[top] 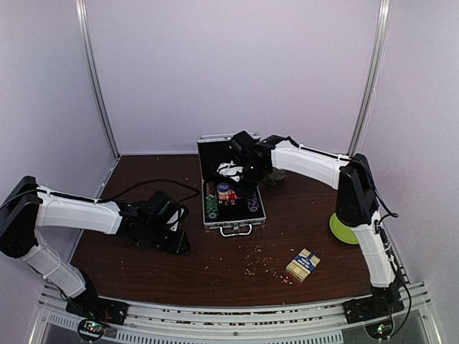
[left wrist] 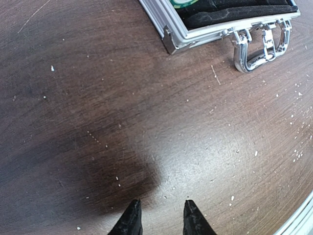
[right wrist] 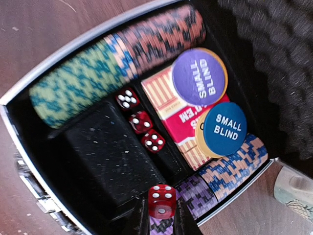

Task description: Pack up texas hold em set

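Texas hold em set: most of it sits in the open case; one card box lies out on the table.
Table (top: 143, 265): dark brown wood, dotted with pale specks.
Case (top: 234, 223): silver, black-lined, in the middle of the table's far half; the lid stands up on the far side and the metal handle (left wrist: 259, 46) points to the near edge.
Right gripper (right wrist: 161, 221): hangs over the case's right side, fingers clamped on a red die (right wrist: 161, 199) held above the chips.
Left gripper (left wrist: 160, 209): low over bare wood, near the case's near-left corner, well apart from it; its black fingers (left wrist: 131, 218) stand apart with nothing between them.
Green plate (top: 343, 229): at the table's right edge, partly behind the right arm.
Blue-and-tan card box (top: 303, 265): flat on the table close to the near edge, right of middle, well apart from the case.
Chip rows: green-and-blue chips (right wrist: 73, 85) and red-and-black chips (right wrist: 161, 34) fill one long side on edge; peach chips (right wrist: 234, 169) and purple chips (right wrist: 195, 193) fill the other.
Red card pack (right wrist: 166, 105): in the middle compartment, between the rows.
Blind buttons: a purple disc (right wrist: 199, 76) and a blue disc (right wrist: 225, 127), both reading SMALL BLIND, lie on the pack.
Slot dice (right wrist: 140, 121): three red ones in a line beside the pack.
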Robot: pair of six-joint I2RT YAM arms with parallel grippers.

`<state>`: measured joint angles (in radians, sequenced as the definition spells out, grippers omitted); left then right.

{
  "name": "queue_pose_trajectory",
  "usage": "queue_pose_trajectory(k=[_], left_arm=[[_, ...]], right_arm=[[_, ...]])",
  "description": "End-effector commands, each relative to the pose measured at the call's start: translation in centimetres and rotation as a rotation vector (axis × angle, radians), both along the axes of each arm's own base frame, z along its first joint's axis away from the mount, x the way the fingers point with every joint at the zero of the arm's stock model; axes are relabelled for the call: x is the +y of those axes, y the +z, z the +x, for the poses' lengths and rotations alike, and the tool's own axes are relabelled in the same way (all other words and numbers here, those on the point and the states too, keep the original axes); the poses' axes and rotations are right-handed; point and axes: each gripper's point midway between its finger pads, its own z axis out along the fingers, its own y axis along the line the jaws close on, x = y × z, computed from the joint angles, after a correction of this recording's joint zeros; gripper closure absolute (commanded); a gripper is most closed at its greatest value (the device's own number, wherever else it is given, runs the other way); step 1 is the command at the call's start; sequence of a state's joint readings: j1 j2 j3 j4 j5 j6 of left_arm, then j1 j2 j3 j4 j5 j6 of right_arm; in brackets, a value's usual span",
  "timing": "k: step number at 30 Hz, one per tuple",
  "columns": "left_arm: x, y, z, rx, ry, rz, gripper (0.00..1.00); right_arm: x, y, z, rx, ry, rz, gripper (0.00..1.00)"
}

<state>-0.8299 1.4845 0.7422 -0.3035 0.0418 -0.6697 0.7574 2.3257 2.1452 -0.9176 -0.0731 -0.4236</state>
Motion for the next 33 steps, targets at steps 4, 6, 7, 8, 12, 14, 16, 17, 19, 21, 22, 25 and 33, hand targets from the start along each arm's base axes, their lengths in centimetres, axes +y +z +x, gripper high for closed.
queue_pose_trajectory(k=[4,6,7,8,12,14,16,17,19,21,22,25,33], left_arm=[[-0.1,0.3,0.2,-0.014,0.012,-0.029,0.69],[-0.1,0.3,0.2,-0.013,0.011,-0.028,0.69],[-0.1,0.2,0.2,-0.013,0.010,-0.025,0.69],[-0.1,0.2,0.2,-0.011,0.010,-0.024,0.69],[-0.1,0.4,0.3,-0.016,0.007,-0.022,0.69],[-0.1,0.5,0.3,-0.017,0.008,-0.020,0.69],[0.0,0.5,0.4,-0.020,0.008,-0.017,0.69],[0.0,0.5,0.3,-0.018,0.008,-0.015,0.69],[0.1,0.4,0.3,-0.017,0.008,-0.012,0.69],[0.1,0.4,0.2,-0.015,0.007,-0.010,0.69],[0.1,0.4,0.2,-0.016,0.007,-0.010,0.69],[0.3,0.2,0.1,-0.014,0.008,-0.006,0.69],[0.1,0.2,0.2,-0.015,0.004,-0.005,0.69]], right_arm=[[-0.4,-1.6,1.0,-0.003,-0.035,-0.043,0.92],[-0.3,-2.0,1.1,0.000,-0.035,-0.044,0.91],[-0.2,-2.2,1.2,-0.001,-0.036,-0.044,0.91],[-0.2,-2.4,1.4,-0.004,-0.037,-0.046,0.91],[-0.1,-3.3,2.0,-0.018,-0.047,-0.065,0.91],[-0.1,-3.8,2.4,-0.022,-0.050,-0.075,0.91],[-0.2,-4.3,2.7,-0.028,-0.055,-0.085,0.90],[-0.3,-4.5,2.8,-0.030,-0.057,-0.089,0.90],[-0.3,-4.7,3.1,-0.037,-0.063,-0.095,0.90],[-0.3,-4.8,3.2,-0.041,-0.064,-0.096,0.90],[-0.4,-4.8,3.2,-0.038,-0.065,-0.097,0.88],[-0.3,-5.0,3.0,-0.030,-0.060,-0.095,0.72],[-0.2,-1.1,1.6,-0.022,-0.045,-0.029,0.65]])
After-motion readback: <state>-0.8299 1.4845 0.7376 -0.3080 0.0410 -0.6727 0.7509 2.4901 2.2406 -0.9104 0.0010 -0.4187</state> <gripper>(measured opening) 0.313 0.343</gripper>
